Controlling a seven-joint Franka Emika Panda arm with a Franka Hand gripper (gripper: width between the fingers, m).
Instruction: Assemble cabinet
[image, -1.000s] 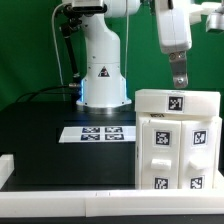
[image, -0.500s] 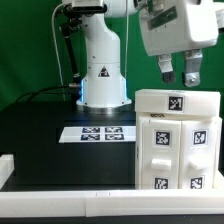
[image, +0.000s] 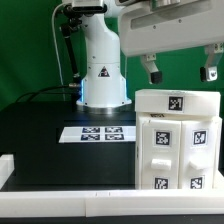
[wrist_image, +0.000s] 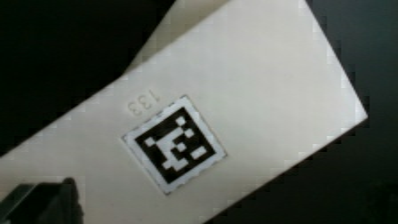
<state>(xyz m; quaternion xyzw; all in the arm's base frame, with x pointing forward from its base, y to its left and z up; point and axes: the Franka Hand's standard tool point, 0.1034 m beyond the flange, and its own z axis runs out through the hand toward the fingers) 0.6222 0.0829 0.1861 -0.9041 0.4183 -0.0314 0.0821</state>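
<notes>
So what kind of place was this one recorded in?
Most likely a robotics lab bench: a green backdrop, a black table with a fixed marker board, and a tagged white cabinet under the arm's open pincer.

The exterior view is evenly and brightly lit, though detail is lost to low resolution. Glare is seen on the cabinet (image: 177, 140). The wrist view is softly blurred throughout.
</notes>
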